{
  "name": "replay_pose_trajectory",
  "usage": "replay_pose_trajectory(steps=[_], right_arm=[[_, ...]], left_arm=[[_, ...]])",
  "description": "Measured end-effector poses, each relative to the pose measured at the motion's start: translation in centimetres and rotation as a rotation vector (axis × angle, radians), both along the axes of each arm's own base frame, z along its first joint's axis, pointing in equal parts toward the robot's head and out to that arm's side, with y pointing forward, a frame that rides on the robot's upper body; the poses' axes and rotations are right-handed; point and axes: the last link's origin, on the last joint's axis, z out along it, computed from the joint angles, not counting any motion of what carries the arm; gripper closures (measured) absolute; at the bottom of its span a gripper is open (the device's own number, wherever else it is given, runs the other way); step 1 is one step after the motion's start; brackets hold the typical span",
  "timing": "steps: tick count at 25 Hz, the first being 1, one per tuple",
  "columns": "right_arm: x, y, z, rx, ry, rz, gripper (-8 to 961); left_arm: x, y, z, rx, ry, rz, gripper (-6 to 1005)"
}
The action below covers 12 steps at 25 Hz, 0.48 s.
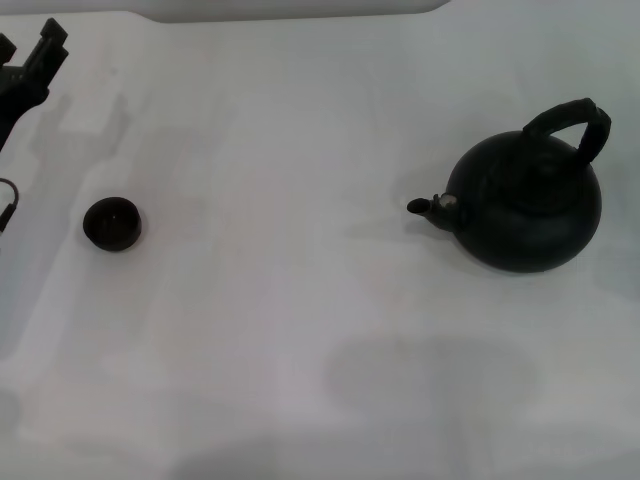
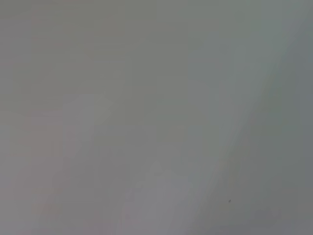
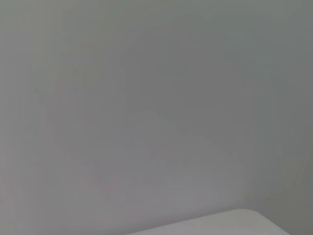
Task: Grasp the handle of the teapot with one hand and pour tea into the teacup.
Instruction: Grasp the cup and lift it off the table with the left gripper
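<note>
The matte black teapot (image 1: 525, 215) stands on the right side of the white table in the head view, its short spout (image 1: 425, 206) pointing left toward the cup. Its arched handle (image 1: 580, 118) rises over the top, tilted to the back right. The tiny dark teacup (image 1: 112, 222) sits upright far to the left. My left gripper (image 1: 35, 55) shows at the far left edge, behind the teacup and well apart from it. My right gripper is out of view. Both wrist views show only plain pale surface.
The white table (image 1: 300, 320) spreads wide between cup and teapot. A grey strip runs beyond the table's edge (image 1: 300, 10) at the back. A thin cable loop (image 1: 8, 200) shows at the left edge near the cup.
</note>
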Motion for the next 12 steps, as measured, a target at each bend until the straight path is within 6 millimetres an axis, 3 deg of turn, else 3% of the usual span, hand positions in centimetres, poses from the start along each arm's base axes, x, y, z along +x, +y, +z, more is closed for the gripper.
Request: replay_pose_trajectory(steps=[12], right_arm=[[-0.05,0.08,-0.04,-0.003,0.0,0.002,83]], left_arm=[[0.14,-0.31,0.11,0.003,-0.001,-0.022,195]])
